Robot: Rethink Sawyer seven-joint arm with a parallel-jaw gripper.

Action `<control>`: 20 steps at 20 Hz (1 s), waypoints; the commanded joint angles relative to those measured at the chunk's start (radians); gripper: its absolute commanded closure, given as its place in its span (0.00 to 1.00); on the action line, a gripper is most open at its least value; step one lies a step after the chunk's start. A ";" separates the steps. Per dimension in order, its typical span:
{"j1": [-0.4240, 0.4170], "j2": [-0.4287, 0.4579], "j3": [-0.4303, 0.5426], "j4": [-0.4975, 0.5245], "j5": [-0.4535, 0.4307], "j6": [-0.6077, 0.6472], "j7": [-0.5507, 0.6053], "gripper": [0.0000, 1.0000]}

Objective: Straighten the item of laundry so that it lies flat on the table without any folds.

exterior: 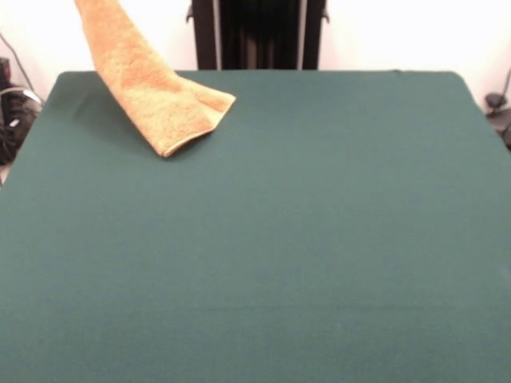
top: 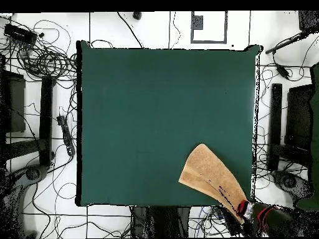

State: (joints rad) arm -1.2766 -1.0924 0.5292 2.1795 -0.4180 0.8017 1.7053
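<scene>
The golden-tan towel hangs down from above the picture's top left in the front view. Its lower end rests folded on the green table near the far left corner. In the overhead view the towel stretches from the table near its bottom right corner out to my gripper, which is past the table's edge and shut on the towel's raised end. The gripper does not show in the front view. The white tag is not visible.
The robot's black pedestal stands behind the table's far edge. Cables and black stands lie on the white floor around the table. A dark object sits off the table's left side.
</scene>
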 commanded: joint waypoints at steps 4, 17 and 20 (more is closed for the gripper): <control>0.004 -0.065 0.147 0.027 0.063 0.079 -0.240 1.00; 0.125 0.214 0.097 -0.256 -0.081 0.109 -0.140 1.00; 0.168 0.274 0.085 -0.335 -0.093 0.129 -0.119 1.00</control>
State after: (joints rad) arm -1.2285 -0.9911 0.5637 2.0348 -0.4793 0.8134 1.7053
